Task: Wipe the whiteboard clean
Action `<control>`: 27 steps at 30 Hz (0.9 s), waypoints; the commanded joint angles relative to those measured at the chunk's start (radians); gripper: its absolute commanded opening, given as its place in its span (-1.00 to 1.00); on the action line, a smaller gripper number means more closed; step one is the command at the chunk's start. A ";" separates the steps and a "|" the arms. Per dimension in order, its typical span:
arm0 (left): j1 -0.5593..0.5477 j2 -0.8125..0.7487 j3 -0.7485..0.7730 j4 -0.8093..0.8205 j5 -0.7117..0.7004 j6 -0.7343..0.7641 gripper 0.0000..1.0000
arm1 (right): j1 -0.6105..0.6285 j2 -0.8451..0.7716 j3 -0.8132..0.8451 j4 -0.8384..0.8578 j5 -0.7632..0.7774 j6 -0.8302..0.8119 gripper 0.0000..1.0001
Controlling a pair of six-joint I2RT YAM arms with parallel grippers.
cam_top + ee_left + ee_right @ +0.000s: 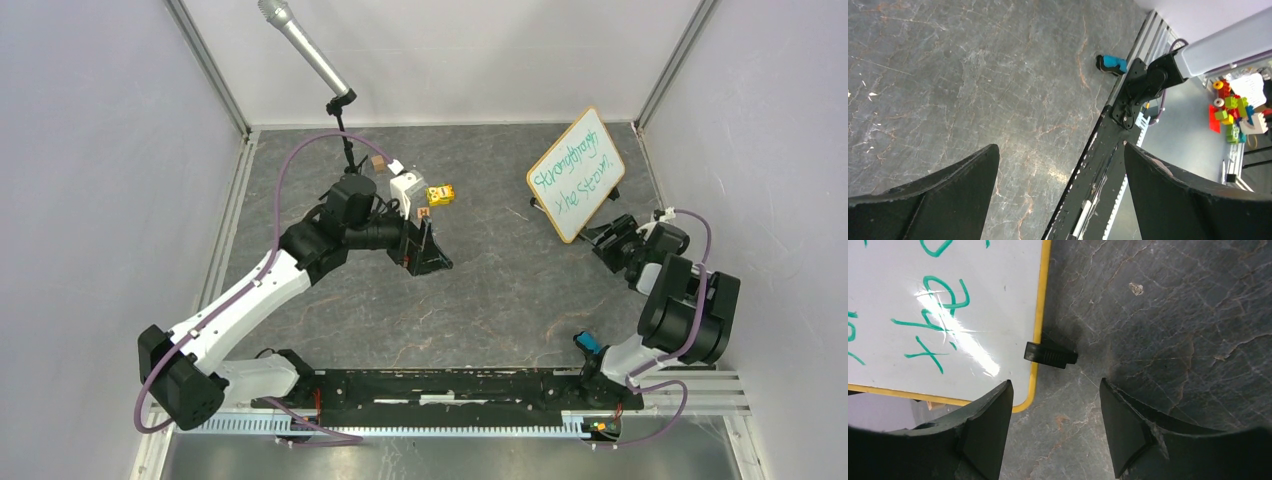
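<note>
The whiteboard [577, 173] stands tilted at the back right, its light frame around green handwriting. In the right wrist view its lower corner [938, 315] with green strokes and one black foot [1050, 355] show close up. My right gripper [610, 240] is open and empty just in front of the board's near edge; in the right wrist view the gripper [1055, 390] is beside the board's corner, not touching it. My left gripper [432, 258] is open and empty mid-table left; in the left wrist view the gripper [1061, 152] sees floor, the base rail, the blue object and colourful blocks beyond the rail.
A white block [405, 190], a yellow block [441, 194] and small brown cubes [379, 161] lie behind the left gripper. A microphone [305, 48] on a stand rises at the back. A blue object [588, 343] lies by the right arm's base. Walls enclose the table.
</note>
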 commanded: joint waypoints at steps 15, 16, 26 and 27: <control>-0.048 0.005 0.049 -0.059 -0.111 0.100 0.99 | -0.002 0.147 0.054 0.144 -0.037 0.048 0.02; -0.048 0.007 0.049 -0.058 -0.110 0.101 0.99 | 0.000 0.155 0.053 0.153 -0.042 0.053 0.00; -0.048 0.014 0.049 -0.059 -0.118 0.102 0.99 | 0.025 0.170 0.067 0.183 -0.062 0.066 -0.13; -0.048 0.014 0.048 -0.058 -0.118 0.101 0.99 | 0.027 0.170 0.066 0.183 -0.060 0.064 -0.17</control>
